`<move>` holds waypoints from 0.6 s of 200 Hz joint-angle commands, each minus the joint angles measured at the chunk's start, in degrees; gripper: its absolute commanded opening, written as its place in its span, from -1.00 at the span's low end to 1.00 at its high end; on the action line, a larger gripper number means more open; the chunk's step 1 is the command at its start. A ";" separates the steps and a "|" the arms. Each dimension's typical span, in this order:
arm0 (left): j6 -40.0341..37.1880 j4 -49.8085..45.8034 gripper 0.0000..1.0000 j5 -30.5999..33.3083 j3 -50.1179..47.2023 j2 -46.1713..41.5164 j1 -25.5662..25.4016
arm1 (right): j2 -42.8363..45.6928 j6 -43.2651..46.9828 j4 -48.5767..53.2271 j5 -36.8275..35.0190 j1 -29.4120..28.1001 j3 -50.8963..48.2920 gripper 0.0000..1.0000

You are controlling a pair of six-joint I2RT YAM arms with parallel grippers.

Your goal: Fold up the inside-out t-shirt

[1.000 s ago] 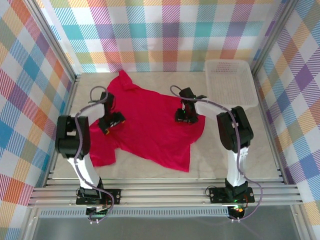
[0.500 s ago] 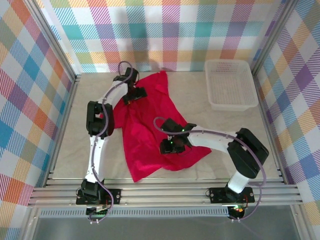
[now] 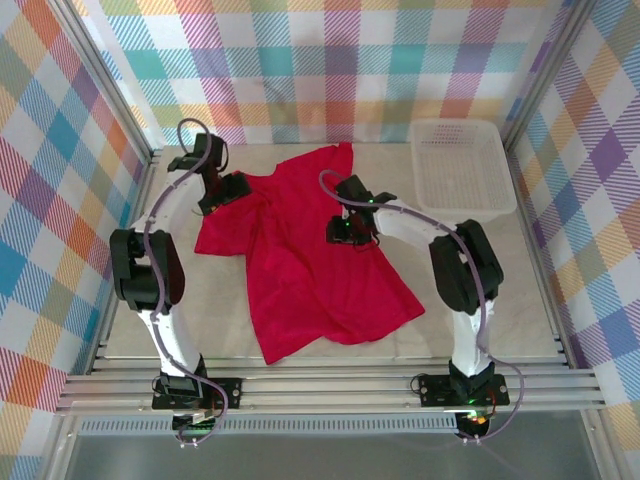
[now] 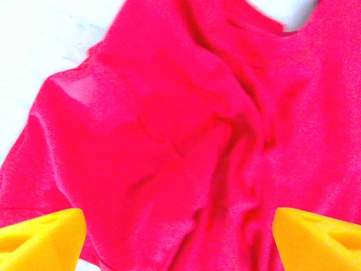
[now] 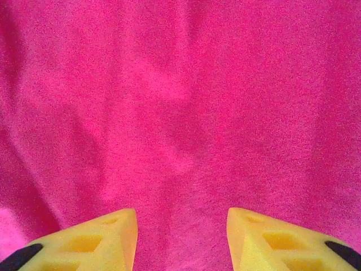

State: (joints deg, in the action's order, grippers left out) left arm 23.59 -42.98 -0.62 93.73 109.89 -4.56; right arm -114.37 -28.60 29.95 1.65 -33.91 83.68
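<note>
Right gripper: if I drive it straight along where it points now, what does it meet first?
The t-shirt. In the wrist view the right gripper stands open over flat red cloth, with nothing else in front of it. How far off the cloth lies is hard to judge.

Bright, even light falls from above in the overhead view, which is sharp except for slight blur on the moving arms, with barely any shadow on the counter. The wrist views are grainy and oversaturated: the shirt glows hot pink, its folds shaded darker, and the bare counter is blown out white.
</note>
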 commanded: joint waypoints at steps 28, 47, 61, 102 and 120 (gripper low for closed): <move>6.36 1.35 0.57 -2.59 6.48 18.33 5.69 | 2.92 -0.52 0.90 2.99 0.38 -9.45 -0.20; 6.44 -1.43 0.55 -1.94 15.07 25.07 6.89 | 7.16 -4.11 -0.52 5.05 -1.26 -17.26 -0.23; 6.25 -3.86 0.54 -1.65 22.33 30.18 7.90 | 11.59 -7.20 -1.41 5.33 -4.41 -22.62 -0.23; 4.03 -13.96 0.52 -0.17 45.52 40.28 10.00 | 18.26 -9.42 0.93 0.40 -7.80 -25.02 -0.21; 3.96 -12.75 0.52 -0.70 46.13 37.08 9.32 | 16.92 -5.01 5.35 -3.43 -6.34 -17.17 -0.14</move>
State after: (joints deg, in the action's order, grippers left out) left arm 28.69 -50.22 -1.19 137.64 147.72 4.54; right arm -97.71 -36.14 30.59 3.75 -42.63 58.48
